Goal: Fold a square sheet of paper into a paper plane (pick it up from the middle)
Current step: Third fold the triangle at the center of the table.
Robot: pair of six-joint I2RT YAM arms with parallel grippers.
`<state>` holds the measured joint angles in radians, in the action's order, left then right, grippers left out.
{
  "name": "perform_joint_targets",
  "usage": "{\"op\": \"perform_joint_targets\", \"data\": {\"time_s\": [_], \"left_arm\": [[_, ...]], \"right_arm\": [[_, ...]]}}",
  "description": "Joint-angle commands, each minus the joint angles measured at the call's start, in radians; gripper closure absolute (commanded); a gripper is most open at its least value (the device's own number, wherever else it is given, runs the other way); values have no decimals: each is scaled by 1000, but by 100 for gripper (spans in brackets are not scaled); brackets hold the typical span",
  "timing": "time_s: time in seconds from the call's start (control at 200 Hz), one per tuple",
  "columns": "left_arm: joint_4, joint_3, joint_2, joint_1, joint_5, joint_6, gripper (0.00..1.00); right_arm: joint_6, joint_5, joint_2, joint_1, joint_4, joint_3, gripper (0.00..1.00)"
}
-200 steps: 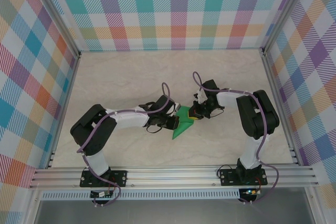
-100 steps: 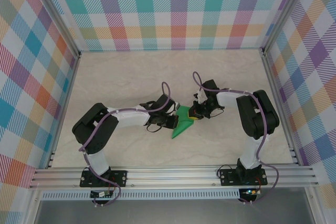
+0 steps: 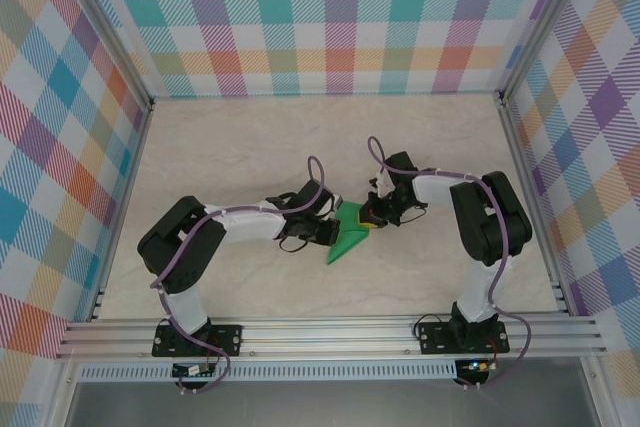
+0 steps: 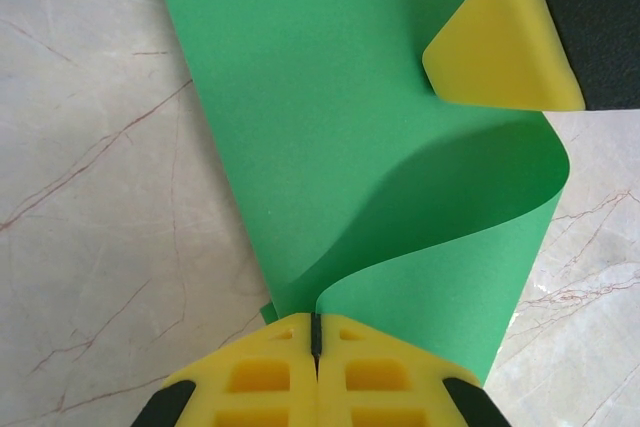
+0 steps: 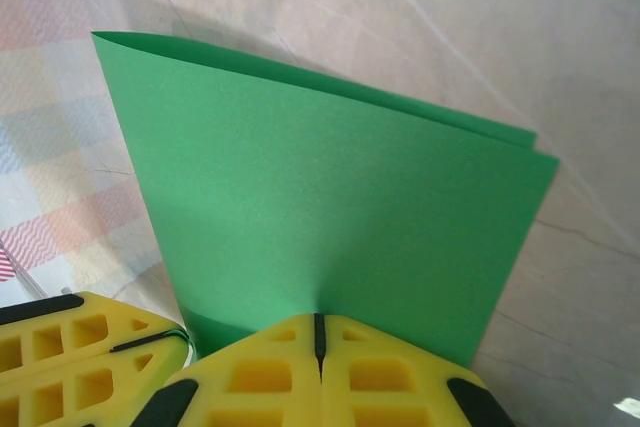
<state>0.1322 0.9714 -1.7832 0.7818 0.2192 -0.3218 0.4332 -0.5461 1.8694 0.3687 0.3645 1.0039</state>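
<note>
The left claw (image 4: 315, 335) has its yellow fingers pressed together on one edge of the thin green paper sheet (image 4: 330, 117). The sheet rises from that pinch in a soft curl. The right claw (image 5: 318, 332) is clamped the same way on the opposite edge, and two layers of paper show at the far corner there. Seen from above, the sheet is a pointed green shape held between the two claws. It sits low over the pale marbled worktop (image 3: 250, 147), near the middle.
</note>
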Motion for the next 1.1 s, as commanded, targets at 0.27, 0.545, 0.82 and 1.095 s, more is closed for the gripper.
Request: {"op": "perform_joint_targets", "data": {"time_s": [0.27,0.545,0.82,1.095], "left_arm": [[21,-32,-19,-14,-18,-17,100],[-1,-26,-40,-13,8,-4,99],[-2,-43,-33,-15,14,-1,100],[-18,-44,-46,-14,29,2,100]], "right_arm": [[19,58,27,4,16,7,95],[27,47,6,4,17,10,95],[120,127,-260,-1,-1,-71,92],[361,65,-507,103,-331,-398,99]]}}
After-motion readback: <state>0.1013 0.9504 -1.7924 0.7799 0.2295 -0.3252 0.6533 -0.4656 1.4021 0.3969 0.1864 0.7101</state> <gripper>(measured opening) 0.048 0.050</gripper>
